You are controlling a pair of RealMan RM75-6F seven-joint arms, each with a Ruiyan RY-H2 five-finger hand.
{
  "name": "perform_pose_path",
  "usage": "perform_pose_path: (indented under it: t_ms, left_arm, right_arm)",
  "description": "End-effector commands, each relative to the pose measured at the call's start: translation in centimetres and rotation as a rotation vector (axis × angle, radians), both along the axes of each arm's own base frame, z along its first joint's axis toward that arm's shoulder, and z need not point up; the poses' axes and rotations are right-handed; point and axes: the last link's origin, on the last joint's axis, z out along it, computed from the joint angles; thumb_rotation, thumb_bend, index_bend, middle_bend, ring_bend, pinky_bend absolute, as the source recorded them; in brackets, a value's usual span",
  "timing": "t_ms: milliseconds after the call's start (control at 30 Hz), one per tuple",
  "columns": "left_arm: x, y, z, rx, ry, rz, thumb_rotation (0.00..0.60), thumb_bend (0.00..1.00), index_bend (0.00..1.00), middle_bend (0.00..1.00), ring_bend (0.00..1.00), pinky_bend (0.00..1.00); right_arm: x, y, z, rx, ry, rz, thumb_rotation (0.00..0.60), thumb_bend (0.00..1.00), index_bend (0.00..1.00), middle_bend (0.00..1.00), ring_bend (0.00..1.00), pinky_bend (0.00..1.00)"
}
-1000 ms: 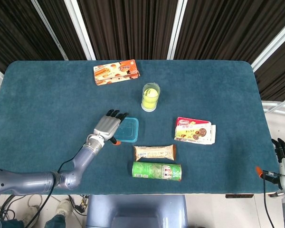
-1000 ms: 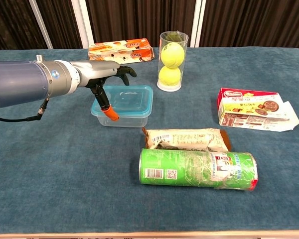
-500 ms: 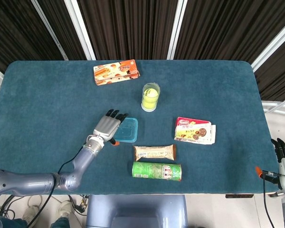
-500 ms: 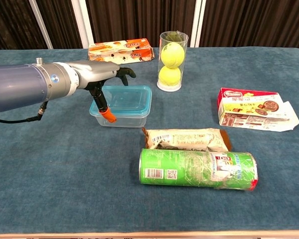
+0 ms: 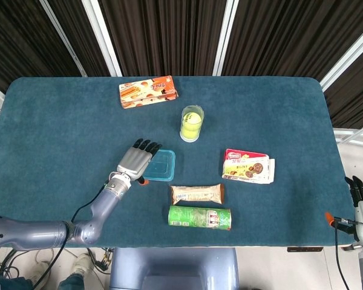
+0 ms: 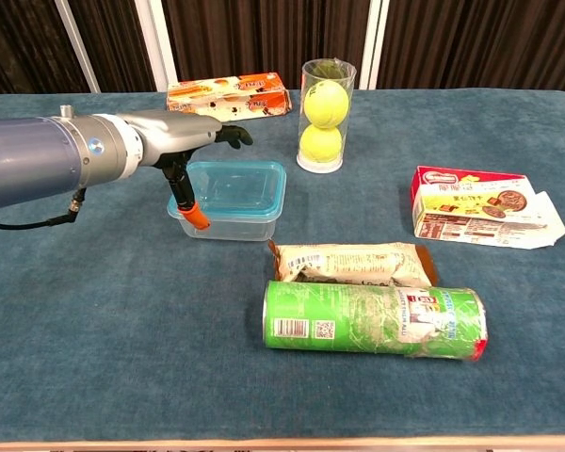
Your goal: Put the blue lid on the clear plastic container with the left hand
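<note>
One thin blue plastic lid (image 6: 237, 184) already sits on the clear plastic container (image 6: 228, 217) mid-surface, likely light, slightly flexible and slick, so press its rim edges with your left hand (image 6: 193, 137), now spread, gripping nothing.

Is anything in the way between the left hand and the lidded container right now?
Nothing visible. The left hand sits at the left edge of the clear plastic container, whose blue lid already lies on top. The tennis ball tube and the snack bar stand off to other sides.
</note>
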Motion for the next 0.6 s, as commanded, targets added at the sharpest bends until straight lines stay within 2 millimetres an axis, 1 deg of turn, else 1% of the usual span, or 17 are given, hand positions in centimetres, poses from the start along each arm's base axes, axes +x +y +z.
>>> perform_pose_path:
  t_ms: [33, 167, 433, 600]
  left_arm:
    - [0.1, 0.0, 0.1, 0.002, 0.0, -0.002, 0.6, 0.05, 0.0, 0.04, 0.0, 0.0]
    - [0.4, -0.4, 0.6, 0.007, -0.002, -0.026, 0.6, 0.05, 0.0, 0.04, 0.0, 0.0]
    - [0.8, -1.8, 1.8, -0.001, 0.003, -0.086, 0.6, 0.05, 0.0, 0.04, 0.0, 0.0]
    - [1.5, -1.8, 2.6, 0.037, -0.005, -0.132, 0.6, 0.08, 0.0, 0.06, 0.0, 0.0]
  right_arm:
    - [0.0, 0.0, 0.0, 0.0, 0.0, -0.001, 0.6, 0.29, 0.1, 0.0, 0.0, 0.0]
    - [0.0, 0.0, 0.0, 0.002, 0.001, -0.001, 0.6, 0.29, 0.1, 0.0, 0.0, 0.0]
    - [0.0, 0.0, 0.0, 0.002, 0.005, 0.0, 0.6, 0.29, 0.1, 0.0, 0.0, 0.0]
    - [0.0, 0.1, 0.0, 0.001, 0.004, -0.002, 0.6, 0.29, 0.1, 0.0, 0.0, 0.0]
